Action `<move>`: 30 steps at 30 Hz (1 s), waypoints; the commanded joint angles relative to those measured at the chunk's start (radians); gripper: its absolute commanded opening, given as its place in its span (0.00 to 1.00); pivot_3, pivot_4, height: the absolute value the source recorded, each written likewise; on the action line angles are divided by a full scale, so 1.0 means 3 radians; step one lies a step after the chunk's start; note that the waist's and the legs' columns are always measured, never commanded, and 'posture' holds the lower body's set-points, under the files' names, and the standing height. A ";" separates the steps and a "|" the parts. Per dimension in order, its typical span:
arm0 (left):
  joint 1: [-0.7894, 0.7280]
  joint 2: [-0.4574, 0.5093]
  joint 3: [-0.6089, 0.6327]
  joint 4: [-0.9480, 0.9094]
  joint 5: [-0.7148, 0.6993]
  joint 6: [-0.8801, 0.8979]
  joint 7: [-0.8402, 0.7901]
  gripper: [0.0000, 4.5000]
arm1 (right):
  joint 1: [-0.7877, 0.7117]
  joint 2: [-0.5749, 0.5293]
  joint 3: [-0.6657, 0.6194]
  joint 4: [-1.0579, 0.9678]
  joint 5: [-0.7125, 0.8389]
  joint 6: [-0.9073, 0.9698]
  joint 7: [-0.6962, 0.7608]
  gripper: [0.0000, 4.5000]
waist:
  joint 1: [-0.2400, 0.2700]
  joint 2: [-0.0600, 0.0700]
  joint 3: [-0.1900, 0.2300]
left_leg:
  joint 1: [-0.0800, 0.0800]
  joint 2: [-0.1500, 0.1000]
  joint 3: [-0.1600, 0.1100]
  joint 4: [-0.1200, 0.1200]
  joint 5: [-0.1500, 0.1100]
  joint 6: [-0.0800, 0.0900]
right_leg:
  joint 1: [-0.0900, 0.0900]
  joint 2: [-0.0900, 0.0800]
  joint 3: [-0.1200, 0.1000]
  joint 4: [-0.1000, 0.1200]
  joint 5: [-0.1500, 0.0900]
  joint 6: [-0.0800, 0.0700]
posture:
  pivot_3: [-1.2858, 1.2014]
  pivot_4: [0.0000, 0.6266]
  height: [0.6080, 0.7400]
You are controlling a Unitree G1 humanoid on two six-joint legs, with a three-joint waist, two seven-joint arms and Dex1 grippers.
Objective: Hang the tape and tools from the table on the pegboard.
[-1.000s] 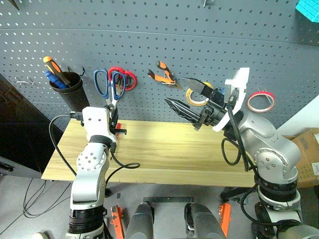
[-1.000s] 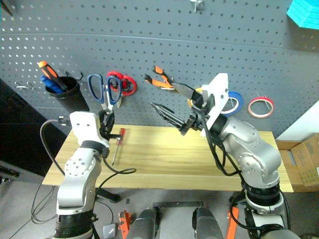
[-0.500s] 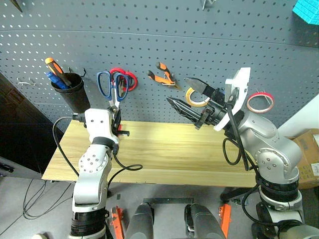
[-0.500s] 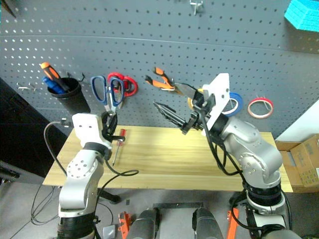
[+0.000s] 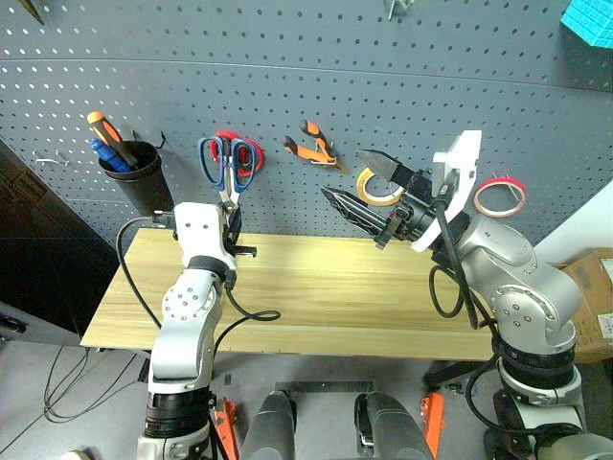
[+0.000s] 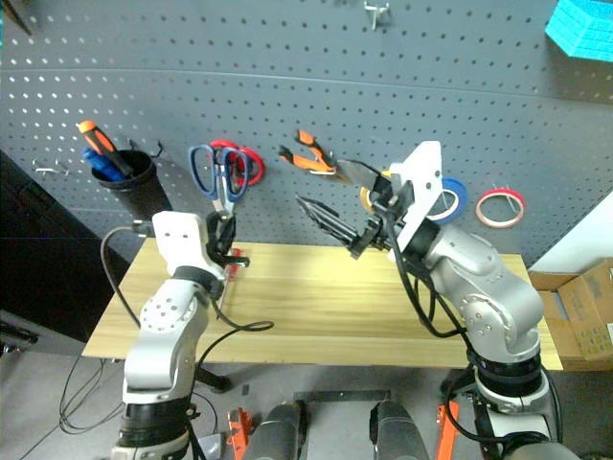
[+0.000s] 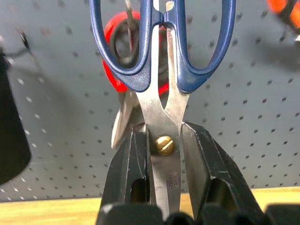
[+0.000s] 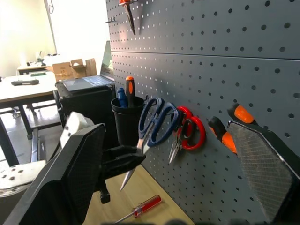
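Scissors (image 7: 161, 70) sit clamped in your left gripper (image 7: 165, 154); line a handle loop onto, probably, the hook behind, while the right gripper (image 5: 369, 192) stays wide apart.

My left gripper (image 7: 165, 154) is clamped on the blue-handled scissors (image 7: 161, 51), holding them blade-down and upright just in front of the pegboard (image 5: 287, 86). My right gripper (image 5: 369, 192) hangs with its jaws spread wide, empty, raised and angled toward the pegboard.

You see the left gripper (image 8: 123, 158) clamping the blue scissors (image 8: 156, 123) against the pegboard (image 8: 225, 61); a red screwdriver (image 8: 140, 208) lies on the bench (image 8: 140, 187).
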 commanded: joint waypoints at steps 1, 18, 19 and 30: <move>-0.0254 0.0023 0.0077 0.0277 -0.0032 0.0112 0.0033 0.15 | 0.0006 -0.0021 -0.0069 -0.0082 0.0008 -0.0043 -0.0031 1.00 | 0.0000 0.0000 0.0000 | 0.0000 0.0000 0.0000 0.0000 0.0000 0.0000 | 0.0000 0.0000 -0.0001 0.0001 0.0000 0.0000 | 0.54 0.22 1.00; -0.0420 0.0077 0.0074 0.0591 -0.0063 0.0096 -0.0144 0.86 | 0.0058 -0.0074 -0.0066 -0.0124 0.0025 -0.0035 -0.0057 1.00 | -0.0019 0.0000 0.0000 | 0.0001 0.0000 0.0000 -0.0001 0.0000 0.0000 | 0.0000 0.0000 0.0001 0.0000 0.0001 0.0002 | 0.54 0.24 1.00; -0.0409 0.0090 0.0085 0.0581 -0.0086 0.0127 -0.0169 0.93 | 0.0069 -0.0079 -0.0061 -0.0125 0.0022 -0.0035 -0.0052 1.00 | -0.0019 0.0000 0.0000 | 0.0001 0.0000 0.0000 -0.0001 0.0000 0.0000 | 0.0000 0.0000 0.0001 0.0000 0.0001 0.0002 | 0.54 0.25 1.00; 0.0186 0.0426 0.0143 0.0171 -0.0168 0.0390 -0.0465 1.00 | 0.0637 -0.0589 0.0379 -0.0214 -0.0397 -0.0128 0.0330 1.00 | -0.0045 0.0001 0.0001 | 0.0000 0.0001 0.0002 -0.0006 -0.0001 0.0000 | -0.0002 -0.0002 0.0003 -0.0004 -0.0013 -0.0021 | 0.54 0.31 1.00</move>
